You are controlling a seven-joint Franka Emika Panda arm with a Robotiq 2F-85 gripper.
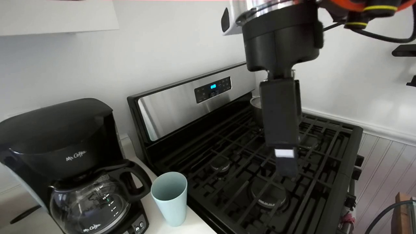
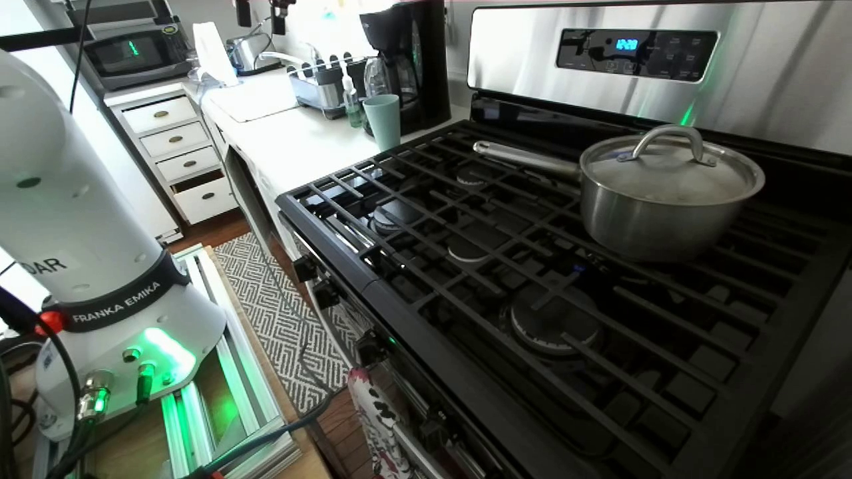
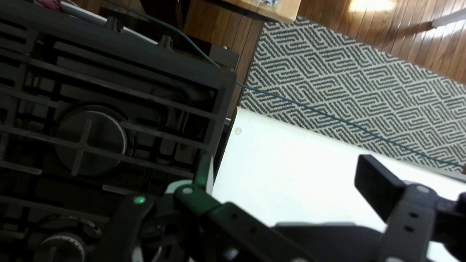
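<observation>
While the pale cup [image 2: 382, 123] is standing upright just beside the side edge of the stove [image 2: 426, 336], the fingers [image 3: 378, 185] are hanging above, spread well apart, white surface [image 3: 291, 163] showing between them. Away from the stove, that surface's front edge is running above a patterned rug [image 3: 356, 98]. A coffee maker [image 1: 65, 126] is crowding the cup; a lidded pot [image 2: 665, 226] is occupying the stove's opposite rear corner.
</observation>
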